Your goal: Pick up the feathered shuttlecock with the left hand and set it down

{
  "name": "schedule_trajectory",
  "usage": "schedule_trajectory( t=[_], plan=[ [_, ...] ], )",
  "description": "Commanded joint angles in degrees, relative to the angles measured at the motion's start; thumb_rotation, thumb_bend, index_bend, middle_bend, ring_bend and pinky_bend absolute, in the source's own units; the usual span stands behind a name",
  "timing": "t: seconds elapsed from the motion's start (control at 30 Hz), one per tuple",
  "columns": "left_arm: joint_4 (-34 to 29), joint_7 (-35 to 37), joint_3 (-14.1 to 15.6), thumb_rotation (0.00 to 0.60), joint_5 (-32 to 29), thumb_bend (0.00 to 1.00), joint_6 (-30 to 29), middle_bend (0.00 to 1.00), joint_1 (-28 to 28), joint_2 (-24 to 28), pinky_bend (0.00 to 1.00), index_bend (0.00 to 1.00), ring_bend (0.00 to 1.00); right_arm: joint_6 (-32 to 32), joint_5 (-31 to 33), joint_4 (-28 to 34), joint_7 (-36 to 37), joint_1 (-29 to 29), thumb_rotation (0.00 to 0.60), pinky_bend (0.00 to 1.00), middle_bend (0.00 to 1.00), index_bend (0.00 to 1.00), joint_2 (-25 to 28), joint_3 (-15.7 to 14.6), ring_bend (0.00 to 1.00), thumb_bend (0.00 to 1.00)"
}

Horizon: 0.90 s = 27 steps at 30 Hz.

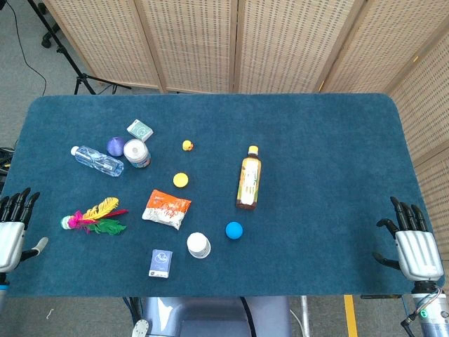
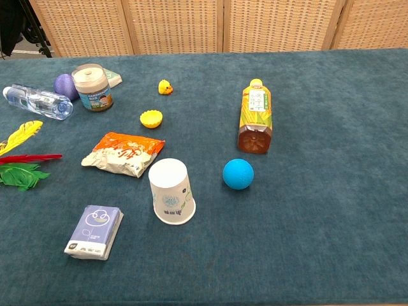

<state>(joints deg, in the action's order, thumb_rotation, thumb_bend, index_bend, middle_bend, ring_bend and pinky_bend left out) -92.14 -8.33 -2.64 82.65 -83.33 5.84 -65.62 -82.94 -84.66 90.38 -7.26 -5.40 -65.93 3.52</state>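
Currently the left hand (image 1: 12,228) is held empty, fingers spread; the feathered shuttlecock (image 1: 93,217) could be crushed if gripped by its feathers.

Bare cloth lies between the left hand (image 1: 12,228) and the feathered shuttlecock (image 1: 93,217). The snack packet (image 1: 167,208) crowds its far side. The water bottle (image 1: 97,161) lies beyond.

The chest view's left edge crops the shuttlecock (image 2: 19,156); the packet's (image 2: 94,231) print seems too small to read.
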Motion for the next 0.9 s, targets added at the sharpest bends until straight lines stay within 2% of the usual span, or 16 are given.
schedule_trajectory(
  t=[0.03, 0.33, 0.5, 0.73, 0.8, 0.9],
  plan=[
    [0.0, 0.0, 0.1, 0.600, 0.1, 0.22, 0.1, 0.00, 0.0, 0.0, 0.05, 0.00, 0.00, -0.1, 0.0, 0.1, 0.0, 0.0, 0.600, 0.00, 0.00, 0.36, 0.1, 0.0, 0.00, 0.00],
    [-1.8, 0.0, -0.2, 0.600, -1.5, 0.22, 1.4, 0.00, 0.3, 0.0, 0.05, 0.03, 0.00, 0.2, -0.1, 0.4, 0.0, 0.0, 0.600, 0.00, 0.00, 0.36, 0.1, -0.2, 0.00, 0.00],
    [-4.7, -0.7, -1.3, 0.600, -4.7, 0.22, 4.8, 0.00, 1.9, 1.2, 0.05, 0.20, 0.00, 0.4, -0.2, 0.7, 0.0, 0.0, 0.600, 0.00, 0.00, 0.36, 0.2, -0.4, 0.00, 0.00],
    [-10.8, -3.0, -5.1, 0.600, -17.7, 0.23, 16.3, 0.00, 7.6, 3.4, 0.05, 0.33, 0.00, -0.1, -0.9, 1.6, 0.2, 0.2, 0.600, 0.00, 0.00, 0.36, 0.7, -0.6, 0.00, 0.00],
    [-11.5, -4.3, -5.7, 0.600, -22.1, 0.23, 20.2, 0.00, 9.7, 3.5, 0.05, 0.34, 0.00, -0.2, -0.9, 1.7, 0.5, 0.2, 0.600, 0.00, 0.00, 0.36, 0.8, -0.6, 0.00, 0.00],
    [-11.7, -7.2, -6.0, 0.600, -26.8, 0.23, 22.9, 0.00, 12.2, 3.2, 0.05, 0.34, 0.00, -0.2, -0.9, 1.8, 1.0, 0.3, 0.600, 0.00, 0.00, 0.36, 1.0, -0.5, 0.00, 0.00]
  ],
)
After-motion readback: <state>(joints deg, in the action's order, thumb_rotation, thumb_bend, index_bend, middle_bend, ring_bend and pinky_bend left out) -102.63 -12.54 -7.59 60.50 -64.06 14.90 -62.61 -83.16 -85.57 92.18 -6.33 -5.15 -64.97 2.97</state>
